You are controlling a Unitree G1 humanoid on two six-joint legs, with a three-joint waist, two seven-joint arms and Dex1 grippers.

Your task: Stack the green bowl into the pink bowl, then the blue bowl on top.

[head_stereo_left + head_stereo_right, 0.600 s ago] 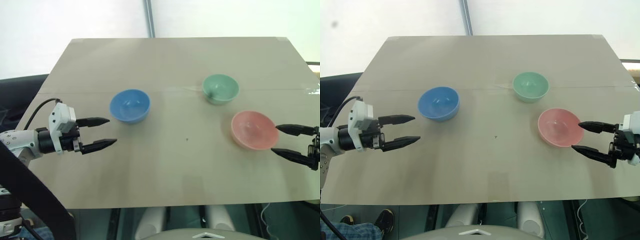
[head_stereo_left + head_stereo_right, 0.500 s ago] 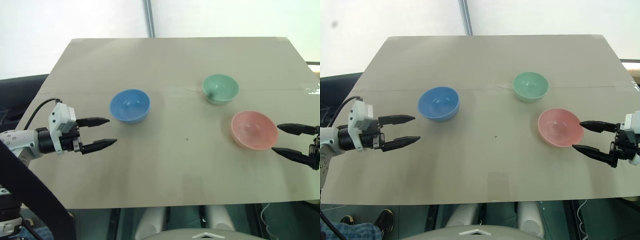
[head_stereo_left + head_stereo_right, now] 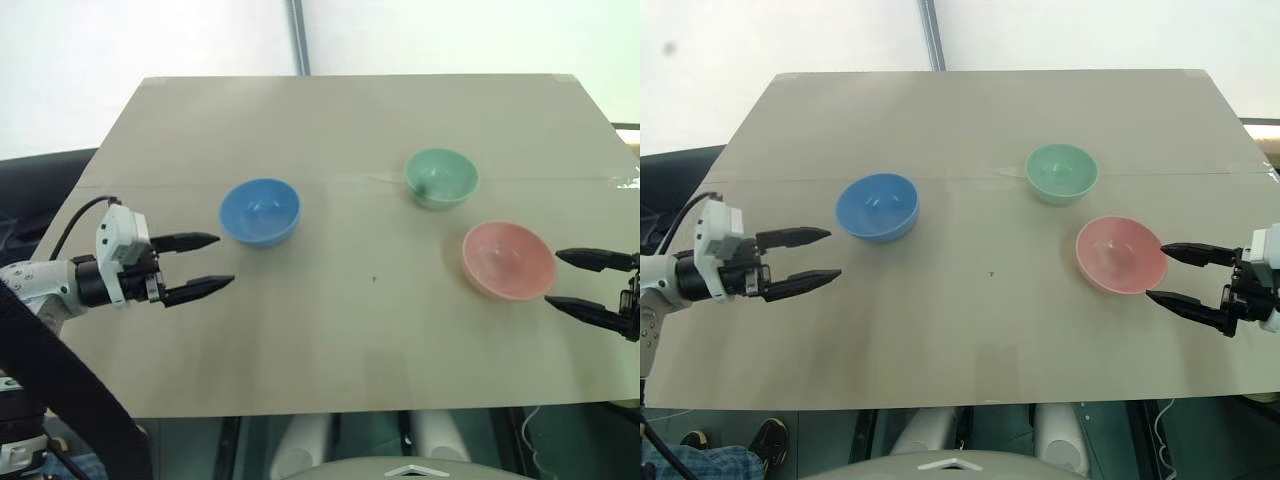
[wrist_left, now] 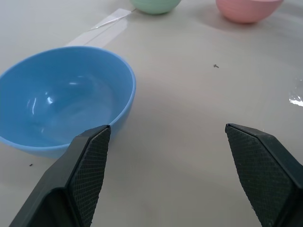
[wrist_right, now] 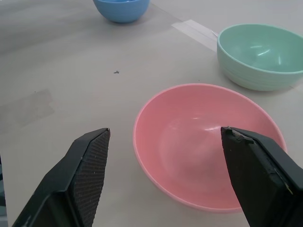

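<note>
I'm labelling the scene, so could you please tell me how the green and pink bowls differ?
The green bowl is mint and slightly narrower; the pink bowl is salmon and wider. The green one sits farther back on the table; the pink one sits nearer the right pincer. Both stand upright and empty.

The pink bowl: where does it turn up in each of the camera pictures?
Left eye view: pink bowl, right side of the table, by the right gripper.
Right eye view: same spot.
Left wrist view: far off.
Right wrist view: close up, between that gripper's open fingers.
Shared landmark: the green bowl beside it.
</note>
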